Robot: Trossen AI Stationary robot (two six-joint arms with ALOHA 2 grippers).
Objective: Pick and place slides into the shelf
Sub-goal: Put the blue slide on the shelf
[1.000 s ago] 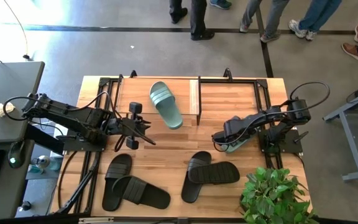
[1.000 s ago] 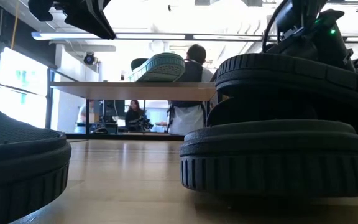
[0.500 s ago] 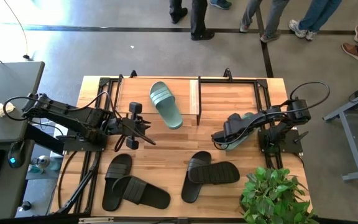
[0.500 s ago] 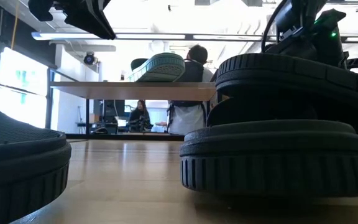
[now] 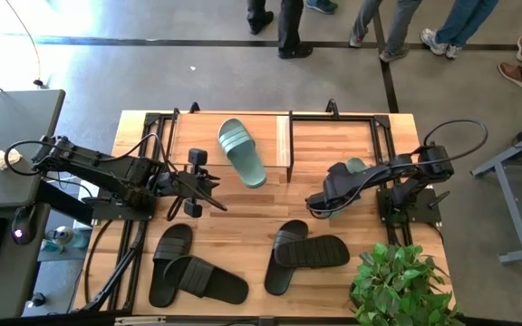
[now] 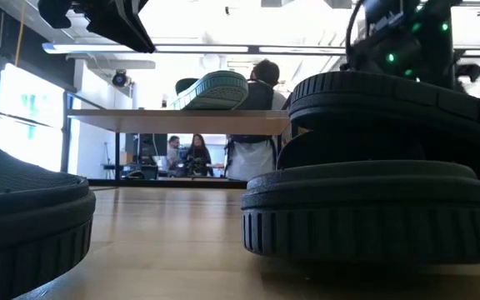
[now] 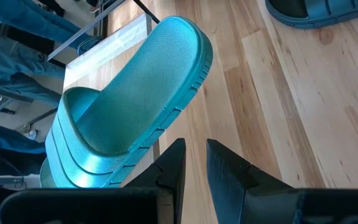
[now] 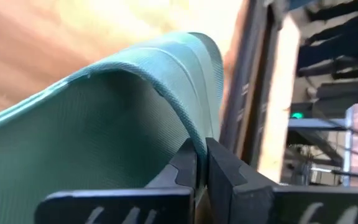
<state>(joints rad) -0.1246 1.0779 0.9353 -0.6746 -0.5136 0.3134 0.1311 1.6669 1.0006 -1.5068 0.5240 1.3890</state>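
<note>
Matt sage-green rubber slide [image 7: 129,106], its footbed finely dimpled and its strap ridged, lies on the shelf [image 5: 285,145] of pale, smooth planks on thin black metal legs; black slides [image 5: 311,253] show matt rubber with grooved sole edges, on a satin-finished wooden desk [image 5: 243,217] of butcher-block strips

Ahead of the left claw [image 5: 214,194] the green slide [image 5: 242,151] lies across the shelf [image 5: 284,140], blocking that stretch; bare surface [image 5: 252,204] lies open between this claw and the right claw [image 5: 318,203]. Just below the right claw two stacked black slides [image 5: 303,254] crowd the near side. The potted plant [image 5: 397,282] fills the corner to the right of them.
</note>
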